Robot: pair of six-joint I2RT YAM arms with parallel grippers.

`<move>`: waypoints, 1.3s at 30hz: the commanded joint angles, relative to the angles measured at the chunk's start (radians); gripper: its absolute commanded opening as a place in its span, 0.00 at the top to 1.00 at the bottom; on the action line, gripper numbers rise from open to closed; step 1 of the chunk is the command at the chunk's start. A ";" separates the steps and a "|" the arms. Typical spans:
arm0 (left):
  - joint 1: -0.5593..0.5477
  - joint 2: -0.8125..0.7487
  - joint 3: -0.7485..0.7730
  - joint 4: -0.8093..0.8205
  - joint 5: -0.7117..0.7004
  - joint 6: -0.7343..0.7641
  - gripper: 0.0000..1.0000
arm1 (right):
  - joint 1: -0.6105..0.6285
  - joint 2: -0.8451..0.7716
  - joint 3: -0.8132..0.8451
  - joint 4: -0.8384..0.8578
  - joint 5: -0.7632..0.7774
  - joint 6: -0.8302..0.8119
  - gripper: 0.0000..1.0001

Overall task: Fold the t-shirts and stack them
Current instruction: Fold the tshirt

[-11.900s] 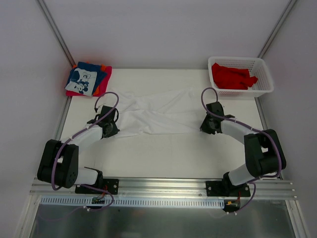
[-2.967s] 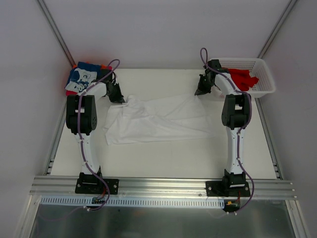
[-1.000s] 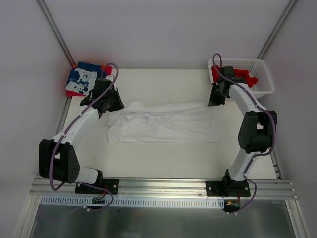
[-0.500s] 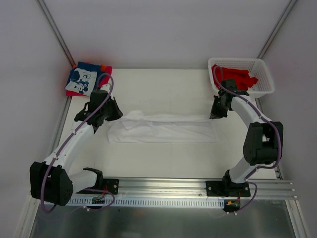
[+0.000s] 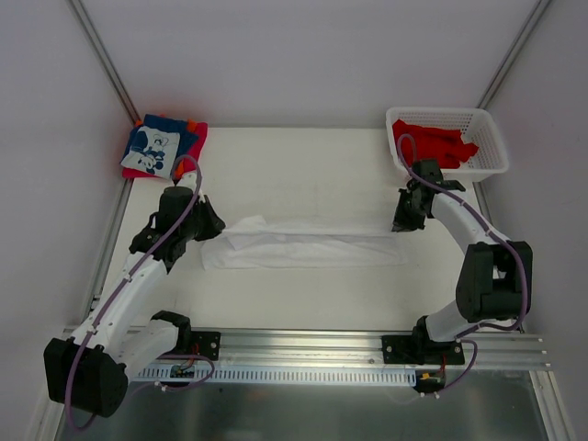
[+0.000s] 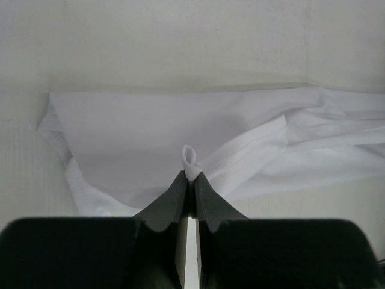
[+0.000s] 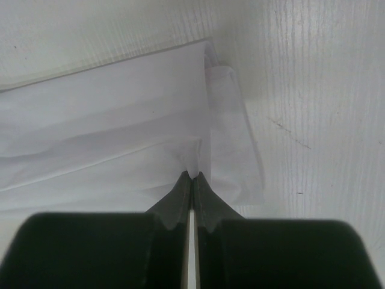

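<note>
My left gripper [image 6: 189,180] and right gripper [image 7: 192,177], each pinching cloth, have folded the white shirt [image 5: 303,249] toward me into a strip; next, I'd release and fold crosswise.

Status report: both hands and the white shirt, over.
Left hand shut on white t-shirt. Right hand shut on its other end. Shirt folded into a long strip. Nothing blocking.

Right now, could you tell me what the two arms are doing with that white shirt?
They are folding it. The white shirt lies across the table as a long, narrow band. The left jaws are shut on cloth at its left end, the right jaws at its right end. A folded pile sits in the far left corner; red shirts lie in the basket.
</note>
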 commanded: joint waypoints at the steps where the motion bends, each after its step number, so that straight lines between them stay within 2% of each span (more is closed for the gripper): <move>1: -0.013 -0.033 -0.034 0.008 0.007 -0.021 1.00 | 0.006 -0.057 -0.020 0.011 0.027 0.006 1.00; 12: -0.039 -0.099 -0.159 0.031 -0.008 -0.082 1.00 | 0.006 -0.079 -0.123 0.051 0.028 0.017 1.00; 18: -0.057 -0.093 -0.202 0.036 0.035 -0.096 1.00 | 0.007 -0.079 -0.163 0.071 0.024 0.027 1.00; 30: -0.095 -0.086 -0.344 0.105 0.001 -0.139 1.00 | 0.009 -0.071 -0.203 0.088 0.039 0.021 0.99; 32: -0.098 -0.071 -0.367 0.114 -0.004 -0.151 0.95 | 0.009 -0.073 -0.210 0.088 0.048 0.023 0.99; 34: -0.105 -0.051 -0.381 0.124 -0.008 -0.159 0.89 | 0.009 -0.083 -0.226 0.088 0.048 0.035 0.91; 35: -0.108 -0.048 -0.384 0.128 -0.010 -0.164 0.87 | 0.009 -0.085 -0.232 0.088 0.080 0.038 0.73; 37: -0.115 -0.045 -0.386 0.128 -0.014 -0.165 0.84 | 0.009 -0.097 -0.249 0.091 0.087 0.052 0.46; 38: -0.117 -0.048 -0.387 0.128 -0.020 -0.182 0.75 | 0.009 -0.102 -0.252 0.086 0.097 0.063 0.21; 39: -0.118 -0.053 -0.389 0.128 -0.024 -0.194 0.71 | 0.009 -0.108 -0.253 0.082 0.097 0.073 0.13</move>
